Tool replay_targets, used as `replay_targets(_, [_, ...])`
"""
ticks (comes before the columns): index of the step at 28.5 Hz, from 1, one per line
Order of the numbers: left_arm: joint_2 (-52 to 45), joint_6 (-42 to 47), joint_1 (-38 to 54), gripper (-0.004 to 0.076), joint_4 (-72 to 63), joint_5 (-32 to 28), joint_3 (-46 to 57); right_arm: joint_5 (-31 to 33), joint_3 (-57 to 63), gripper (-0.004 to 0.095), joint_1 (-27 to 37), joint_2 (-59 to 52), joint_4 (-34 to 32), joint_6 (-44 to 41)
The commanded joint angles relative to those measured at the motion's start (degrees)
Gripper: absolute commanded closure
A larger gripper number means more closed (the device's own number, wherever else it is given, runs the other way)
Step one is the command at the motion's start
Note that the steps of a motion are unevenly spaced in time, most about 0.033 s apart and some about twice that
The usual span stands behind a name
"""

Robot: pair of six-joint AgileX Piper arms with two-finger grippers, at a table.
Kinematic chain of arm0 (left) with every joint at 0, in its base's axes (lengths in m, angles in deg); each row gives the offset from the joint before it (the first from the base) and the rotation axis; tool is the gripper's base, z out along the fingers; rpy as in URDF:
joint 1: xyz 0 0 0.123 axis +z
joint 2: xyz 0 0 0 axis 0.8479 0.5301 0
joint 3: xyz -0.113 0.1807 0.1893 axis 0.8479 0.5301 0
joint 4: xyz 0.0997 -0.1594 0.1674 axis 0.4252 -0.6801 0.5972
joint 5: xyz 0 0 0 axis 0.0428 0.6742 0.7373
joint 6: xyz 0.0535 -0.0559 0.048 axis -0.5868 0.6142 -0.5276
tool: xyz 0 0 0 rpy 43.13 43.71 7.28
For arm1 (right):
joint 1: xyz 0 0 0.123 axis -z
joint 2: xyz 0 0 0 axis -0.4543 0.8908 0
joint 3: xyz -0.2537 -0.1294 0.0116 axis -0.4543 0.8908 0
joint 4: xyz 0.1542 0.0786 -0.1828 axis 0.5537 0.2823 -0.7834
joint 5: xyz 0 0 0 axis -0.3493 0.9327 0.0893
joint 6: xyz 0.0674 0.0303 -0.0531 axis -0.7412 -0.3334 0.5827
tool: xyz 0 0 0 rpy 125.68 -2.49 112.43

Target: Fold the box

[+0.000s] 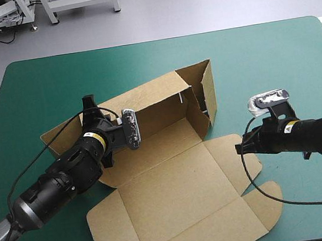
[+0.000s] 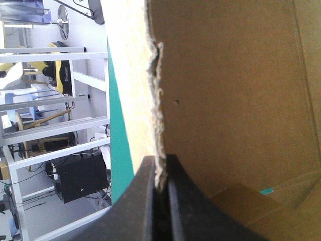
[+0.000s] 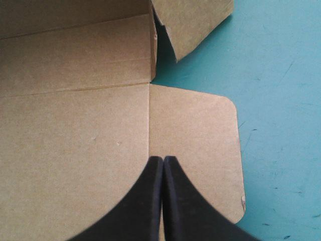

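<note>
box: we see the brown box (image 1: 176, 190) mid-table on the teal-green cover (image 1: 271, 58), its long axis slanting from left to far right, with the lid (image 1: 179, 213) flat toward the near edge.
left gripper (image 2: 161, 161): pinched onto the raised far wall (image 1: 146, 101).
right gripper (image 3: 163, 159): we find its fingers pressed together over the right side flap (image 3: 200, 130).

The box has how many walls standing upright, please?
2: the long far wall, pinched by the left gripper, and the short wall at its right end. The left arm may hide another.
</note>
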Motion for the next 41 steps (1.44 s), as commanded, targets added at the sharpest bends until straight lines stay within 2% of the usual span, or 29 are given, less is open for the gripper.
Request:
replay_targets(1, [-1.4,3.6,-0.7,0.0729,2.4,-0.9,-1.0,0.2,-4.5,0.0925,0.2,1.9,1.5,0.2])
replay_targets(5, [-1.4,5.0,-0.7,0.0729,2.7,-0.6,-1.0,2.1,-10.0,0.0925,0.0,4.4,3.5,0.8])
replay_targets(13, [-1.4,5.0,-0.7,0.0729,2.7,-0.7,-1.0,3.9,-19.4,0.0925,-5.4,11.1,31.4,15.8])
replay_targets(16, [-1.4,5.0,-0.7,0.0729,2.7,-0.7,-1.0,6.6,-20.2,0.0925,-7.3,14.5,37.2,18.8])
replay_targets(18, [-1.4,5.0,-0.7,0.0729,2.6,-0.6,-1.0,6.6,-20.7,0.0925,-8.7,15.8,37.7,20.0])
replay_targets(22, [-1.4,5.0,-0.7,0.0729,2.4,-0.4,-1.0,2.4,-22.6,0.0925,-8.9,16.0,30.9,17.9])
replay_targets(25, [-1.4,5.0,-0.7,0.0729,2.2,-0.4,-1.0,0.2,-26.4,0.0921,-8.9,16.6,21.0,13.3])
replay_targets(26, [-1.4,5.0,-0.7,0.0729,2.2,-0.4,-1.0,0.1,-28.2,0.0921,-8.9,17.1,16.9,11.6])
replay_targets(30, [-1.4,5.0,-0.7,0.0729,2.2,-0.6,-1.0,-0.4,-34.1,0.0921,-8.9,20.4,8.5,7.2])
replay_targets(36, [-1.4,5.0,-0.7,0.0729,0.7,-0.6,-1.0,-0.6,-43.4,0.0914,-8.9,27.9,0.3,3.1])
replay_targets(39, [-1.4,5.0,-0.7,0.0729,0.7,-0.7,-1.0,-0.3,-50.4,0.0912,-8.9,33.2,-7.4,-0.8])
replay_targets(41, [-1.4,5.0,-0.7,0.0729,0.6,-0.8,-1.0,1.2,-56.1,0.0912,-8.9,37.2,-9.9,-2.0])
